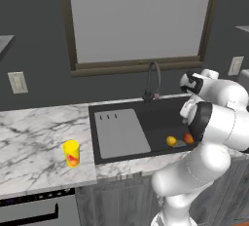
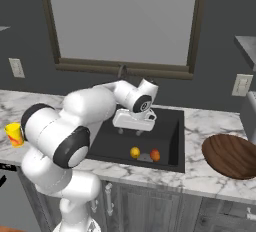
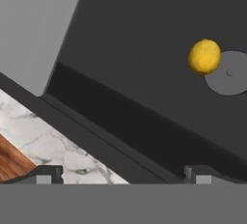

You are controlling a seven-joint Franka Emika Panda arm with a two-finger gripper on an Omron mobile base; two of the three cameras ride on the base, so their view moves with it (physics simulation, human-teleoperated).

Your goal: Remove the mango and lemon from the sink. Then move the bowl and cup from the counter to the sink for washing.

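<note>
Above the sink (image 2: pixel 172 141), empty wide-open hand (image 2: pixel 129 132); lemon (image 2: pixel 135 152) and mango (image 2: pixel 155 155) side by side below.

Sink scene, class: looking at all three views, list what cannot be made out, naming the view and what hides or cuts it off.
- Mango: left base view, its right side is covered by the robot's arm.
- Bowl: right base view, cut off by the right edge.
- Cup: right base view, partly behind the arm; its mark is too small to read.
- Faucet: right base view, mostly hidden by the arm.
- Drain: hand view, partly covered by the lemon.
</note>
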